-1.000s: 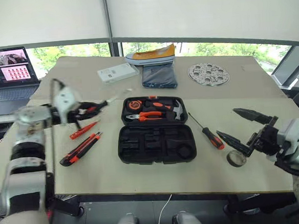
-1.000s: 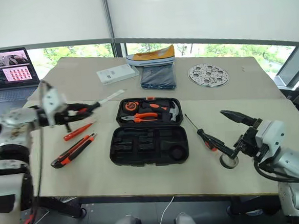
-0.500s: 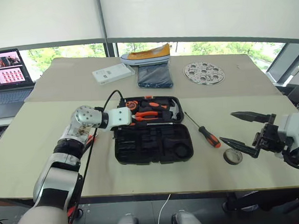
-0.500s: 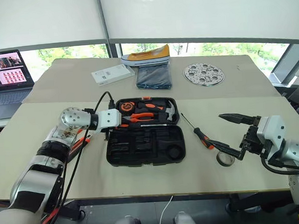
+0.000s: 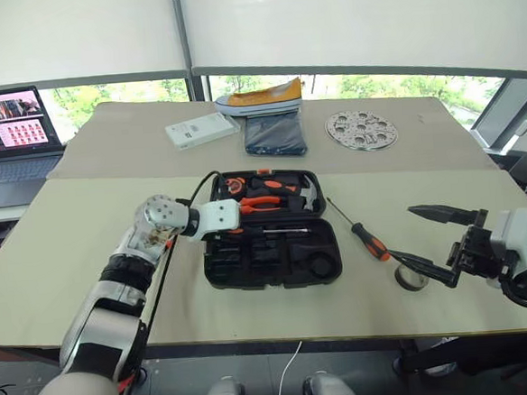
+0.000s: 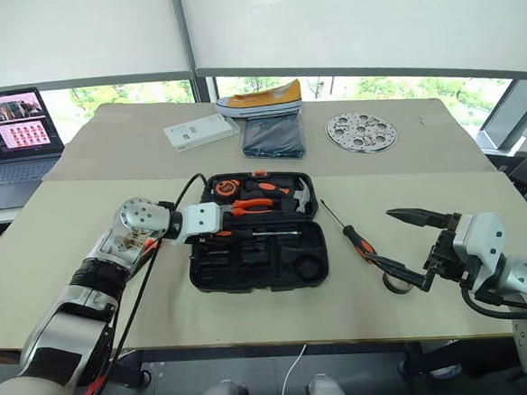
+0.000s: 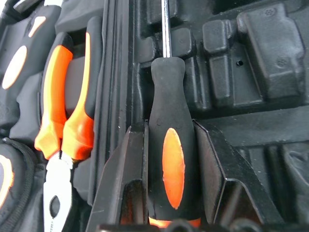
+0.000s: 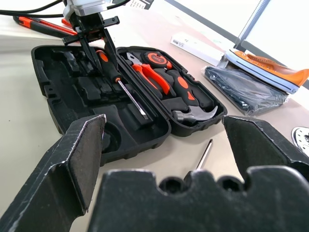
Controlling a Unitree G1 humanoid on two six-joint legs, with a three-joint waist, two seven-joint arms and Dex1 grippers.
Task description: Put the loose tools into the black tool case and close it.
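Left claw (image 7: 171,193) is clamped on a black-and-orange screwdriver (image 7: 169,145), holding it over the open black tool case (image 5: 272,256) on the table (image 5: 67,238) (beside the pliers (image 7: 65,111)). Right claw (image 6: 403,246) is spread wide, empty, near the tape roll (image 5: 412,279) and second screwdriver (image 5: 361,231)

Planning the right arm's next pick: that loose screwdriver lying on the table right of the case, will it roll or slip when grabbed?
The screwdriver probably rolls if nudged sideways: round handle, thin round shaft, flat on the bare table. It looks stiff and light. The handle's black grip likely holds better than the shaft. The right gripper is open beside it.
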